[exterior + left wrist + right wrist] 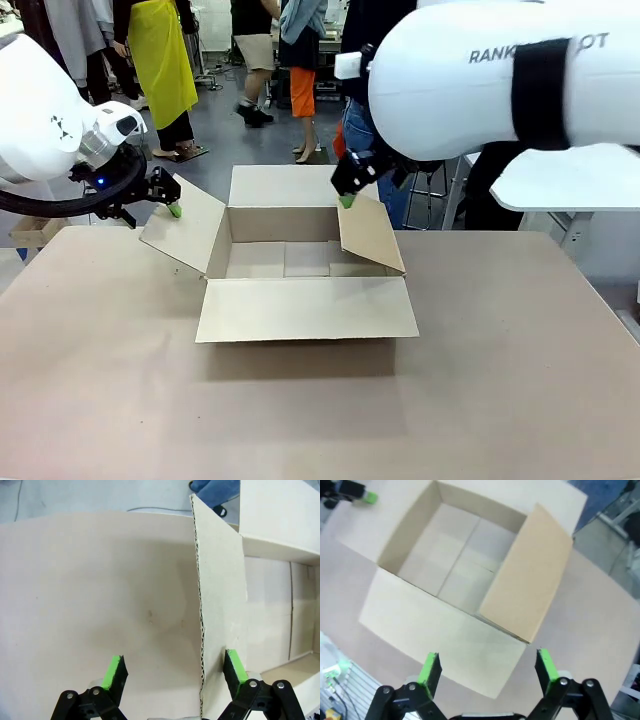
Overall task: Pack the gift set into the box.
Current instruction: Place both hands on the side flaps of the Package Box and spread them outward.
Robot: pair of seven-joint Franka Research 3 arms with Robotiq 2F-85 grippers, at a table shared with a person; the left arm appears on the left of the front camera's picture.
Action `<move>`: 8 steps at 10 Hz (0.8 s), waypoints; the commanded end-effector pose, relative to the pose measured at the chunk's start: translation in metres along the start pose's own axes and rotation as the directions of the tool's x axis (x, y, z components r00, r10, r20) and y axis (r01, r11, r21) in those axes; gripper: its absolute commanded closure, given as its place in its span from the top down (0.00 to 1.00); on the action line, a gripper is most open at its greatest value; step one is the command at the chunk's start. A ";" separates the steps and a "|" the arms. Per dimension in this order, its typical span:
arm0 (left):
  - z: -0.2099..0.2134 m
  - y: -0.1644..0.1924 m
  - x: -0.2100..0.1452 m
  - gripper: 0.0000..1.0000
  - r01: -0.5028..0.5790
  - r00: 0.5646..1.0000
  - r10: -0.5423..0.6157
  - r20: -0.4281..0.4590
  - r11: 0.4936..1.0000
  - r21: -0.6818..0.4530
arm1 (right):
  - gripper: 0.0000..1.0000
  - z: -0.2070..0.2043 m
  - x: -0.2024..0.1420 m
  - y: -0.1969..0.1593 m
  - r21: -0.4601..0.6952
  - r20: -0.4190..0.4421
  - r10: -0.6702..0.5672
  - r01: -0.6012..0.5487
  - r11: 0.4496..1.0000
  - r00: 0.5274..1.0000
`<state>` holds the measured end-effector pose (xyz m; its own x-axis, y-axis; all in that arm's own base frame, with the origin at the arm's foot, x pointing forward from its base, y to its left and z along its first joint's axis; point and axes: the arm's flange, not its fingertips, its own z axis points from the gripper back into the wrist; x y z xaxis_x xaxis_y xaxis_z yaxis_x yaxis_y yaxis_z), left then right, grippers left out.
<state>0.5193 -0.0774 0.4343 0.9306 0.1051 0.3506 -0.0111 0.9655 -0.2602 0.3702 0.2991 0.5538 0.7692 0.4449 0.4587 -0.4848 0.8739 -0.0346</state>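
Box (305,310) sits mid-surface (500,380), all four flaps open and its bare floor showing. The near flap lies flat toward the robot. The far flap (280,185) stands up at the back.

On the left side, the left fingers (174,209) are spread wide and straddle the edge of the left flap (220,595). One pad sits just beside the flap's inner face, the other hangs well out over the surface. That flap splays outward, away from the opening.

Over on the right, the right fingers (347,200) are also spread wide, with nothing between them. They hover high above the near side of the box, short of the right flap (372,235). This flap is raised and hides part of the box's right side. From the wrist camera, the box lies below and ahead, opening in plain sight.

The right arm's big white body (480,80) blocks the upper right of the front view. Behind the box stands a person in blue trousers (360,130). More people stand farther back, one in a yellow garment (160,50). A white table (560,180) sits off to the right, and a small carton (35,230) is at the far left.
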 end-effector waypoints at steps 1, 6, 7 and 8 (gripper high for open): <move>0.001 -0.001 0.001 1.00 -0.011 1.000 0.011 0.002 1.000 0.014 | 1.00 -0.003 -0.007 -0.012 -0.014 -0.003 -0.009 0.009 1.000 1.000; 0.001 -0.001 0.001 1.00 -0.011 1.000 0.011 0.002 1.000 0.014 | 1.00 -0.080 0.073 0.051 -0.178 -0.331 -0.046 -0.014 0.984 0.942; 0.001 -0.001 0.001 1.00 -0.011 1.000 0.011 0.002 1.000 0.014 | 1.00 -0.108 0.089 0.053 -0.193 -0.332 -0.100 0.036 0.981 0.938; 0.001 -0.001 0.001 1.00 -0.011 1.000 0.011 0.002 1.000 0.014 | 1.00 -0.134 0.099 0.054 -0.279 -0.295 -0.207 0.123 0.952 0.933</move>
<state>0.5196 -0.0770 0.4341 0.9306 0.1062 0.3502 -0.0123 0.9655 -0.2602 0.4496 0.3804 0.4735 0.9077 0.3885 0.1585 -0.3542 0.9120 -0.2069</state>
